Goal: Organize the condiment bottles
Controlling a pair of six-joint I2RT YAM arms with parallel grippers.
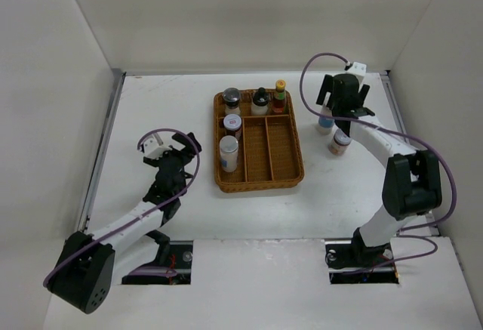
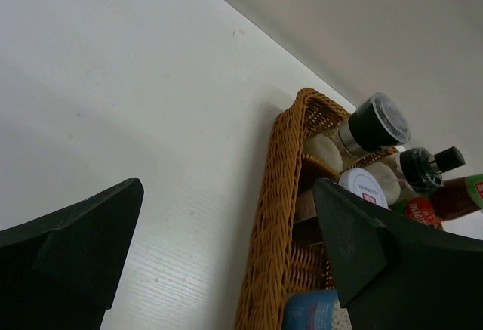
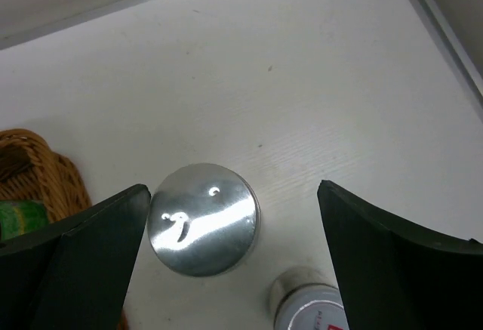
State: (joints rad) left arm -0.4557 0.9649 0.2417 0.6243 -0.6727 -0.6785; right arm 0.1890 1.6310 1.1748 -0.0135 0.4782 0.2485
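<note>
Right gripper (image 3: 232, 188), jaws wide & empty, hangs over silver-lidded bottle (image 3: 204, 218) on table (image 3: 302, 81) right of wicker tray (image 3: 30, 156); neighbour jar (image 3: 309, 307) stands just beside, so a descending finger prob. clips & topples it.

silver-topped jar (image 3: 204, 228) stood upright between my right fingers (image 3: 392, 262) | white-labelled jar (image 3: 313, 306) just beside it | five more bottles (image 1: 232, 124) stood upright, right of my left fingers (image 2: 68, 247)
</note>
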